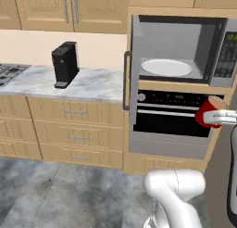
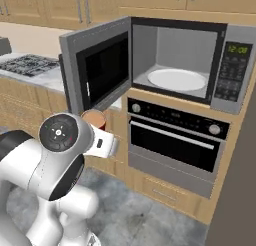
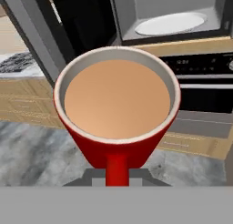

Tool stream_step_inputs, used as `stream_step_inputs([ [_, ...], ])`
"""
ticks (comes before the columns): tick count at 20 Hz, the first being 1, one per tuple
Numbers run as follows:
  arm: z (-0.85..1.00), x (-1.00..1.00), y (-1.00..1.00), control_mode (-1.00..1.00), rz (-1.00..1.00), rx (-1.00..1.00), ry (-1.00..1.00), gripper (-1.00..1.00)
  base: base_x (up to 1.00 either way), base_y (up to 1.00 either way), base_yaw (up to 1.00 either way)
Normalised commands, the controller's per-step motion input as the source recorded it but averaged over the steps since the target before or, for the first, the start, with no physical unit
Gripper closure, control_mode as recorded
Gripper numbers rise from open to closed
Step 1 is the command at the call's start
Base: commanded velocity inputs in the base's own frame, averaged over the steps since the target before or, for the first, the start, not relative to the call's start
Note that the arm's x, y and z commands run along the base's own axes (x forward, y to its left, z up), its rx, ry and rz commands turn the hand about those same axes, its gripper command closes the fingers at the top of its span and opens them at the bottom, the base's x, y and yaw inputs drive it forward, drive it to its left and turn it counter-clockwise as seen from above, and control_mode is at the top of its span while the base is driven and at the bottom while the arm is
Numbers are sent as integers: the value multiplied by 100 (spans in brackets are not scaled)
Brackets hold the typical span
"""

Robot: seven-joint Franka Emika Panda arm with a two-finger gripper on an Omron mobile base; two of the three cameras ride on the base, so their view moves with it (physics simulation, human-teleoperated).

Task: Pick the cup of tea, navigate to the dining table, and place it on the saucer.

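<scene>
Jaws pinching the cup of tea [image 3: 116, 109] by its handle, held level and clear of the open microwave [image 2: 175, 60], presumably to avoid spilling in transit.

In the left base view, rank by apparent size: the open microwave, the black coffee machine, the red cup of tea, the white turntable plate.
1. Open grey microwave
2. Round white turntable plate
3. Black coffee machine, close to the plate, so the ranking is unsure
4. Red cup of tea, partly hidden

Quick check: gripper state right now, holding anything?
Gripper: shut on the cup of tea, gripping it by the handle, in front of the open microwave.
</scene>
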Motion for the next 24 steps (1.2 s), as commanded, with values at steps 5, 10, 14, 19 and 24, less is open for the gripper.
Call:
stream_step_inputs([
  [5,0,0,0,100,0,0,0,100,-14,0,71],
  [10,0,0,0,100,0,0,0,100,-19,0,62],
  [14,0,0,0,100,0,0,0,100,-20,0,58],
  [19,0,0,0,100,0,0,0,100,-8,0,60],
  [24,0,0,0,100,0,0,0,100,-1,0,60],
])
